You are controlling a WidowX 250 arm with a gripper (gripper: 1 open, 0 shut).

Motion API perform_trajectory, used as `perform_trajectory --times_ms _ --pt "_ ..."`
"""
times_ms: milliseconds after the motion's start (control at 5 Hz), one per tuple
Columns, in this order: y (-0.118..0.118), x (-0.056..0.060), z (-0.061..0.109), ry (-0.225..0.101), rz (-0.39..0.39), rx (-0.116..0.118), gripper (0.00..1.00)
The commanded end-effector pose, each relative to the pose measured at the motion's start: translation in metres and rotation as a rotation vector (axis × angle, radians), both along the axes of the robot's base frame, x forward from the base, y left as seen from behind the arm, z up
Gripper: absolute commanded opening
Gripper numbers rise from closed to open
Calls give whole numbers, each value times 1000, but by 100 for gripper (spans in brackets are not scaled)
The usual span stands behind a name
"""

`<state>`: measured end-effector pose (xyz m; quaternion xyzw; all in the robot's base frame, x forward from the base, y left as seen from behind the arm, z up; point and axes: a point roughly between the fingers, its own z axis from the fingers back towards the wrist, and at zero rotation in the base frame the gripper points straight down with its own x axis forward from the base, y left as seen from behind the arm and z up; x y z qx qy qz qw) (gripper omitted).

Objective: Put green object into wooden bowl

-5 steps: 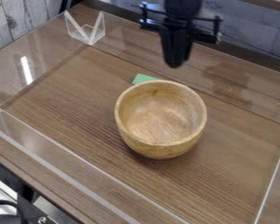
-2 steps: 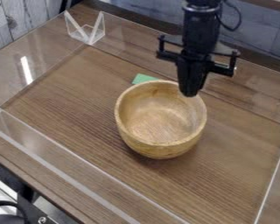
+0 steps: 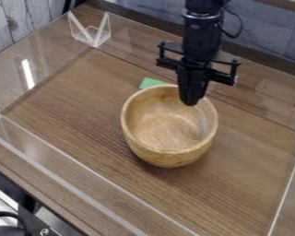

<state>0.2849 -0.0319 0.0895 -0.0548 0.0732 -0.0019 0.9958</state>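
Note:
The wooden bowl [image 3: 140, 138] stands upright in the middle of the wooden table, round, light tan and with nothing inside. Just behind its far left rim lies the green object [image 3: 150, 84], a small flat light green piece partly hidden by the rim. My black gripper [image 3: 194, 98] points straight down with its fingers pressed together, and its tip hangs over the bowl's far rim, to the right of the green piece. Nothing shows between the fingers.
Clear acrylic walls [image 3: 40, 152] fence in the table [image 3: 76, 92] on the left, front and right. A clear plastic bracket [image 3: 88, 29] stands at the back left corner. A dark edge runs behind the arm.
The gripper has come down from behind the bowl to its far rim, shifting first right and then slightly back left. It stayed shut. The bowl and green piece have not moved.

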Motion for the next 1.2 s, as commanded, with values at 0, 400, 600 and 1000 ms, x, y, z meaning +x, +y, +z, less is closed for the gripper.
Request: perform_trajectory --times_ms 0,400,600,1000 --pt "6 3 1 -51 -115 -9 0" --pt "13 -4 -17 -56 -197 -17 0" --pt "14 -7 -18 -65 -172 -23 0" --pt "-4 -8 -40 -79 -282 -30 100"
